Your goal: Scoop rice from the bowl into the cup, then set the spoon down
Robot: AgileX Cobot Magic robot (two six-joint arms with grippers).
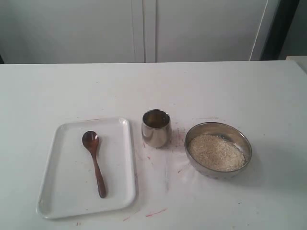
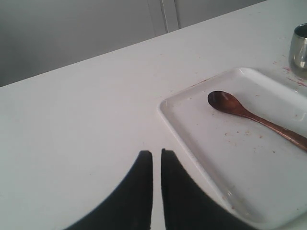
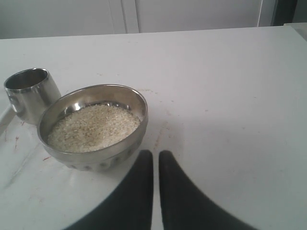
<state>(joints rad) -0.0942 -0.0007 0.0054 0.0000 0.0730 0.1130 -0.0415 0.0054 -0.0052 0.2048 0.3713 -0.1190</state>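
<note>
Exterior view: the spoon (image 1: 94, 163) lies loose on the white tray (image 1: 120, 163) near the desk's (image 1: 230, 86) front edge, head pointing toward the far edge. It looks like light, stiff, smooth wood; mid-handle seems the best grip. The cup (image 1: 156, 128) stands just beside the tray, its contents hidden. To the right, the bowl (image 1: 218, 127) holds rice (image 1: 216, 152) below its rim. The left gripper (image 2: 157, 155) and right gripper (image 3: 156, 155) both have their jaws nearly together, holding nothing.

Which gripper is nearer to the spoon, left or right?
Left. The left gripper is at the edge of the tray that holds the spoon; the right gripper is by the bowl, farther away.
</note>
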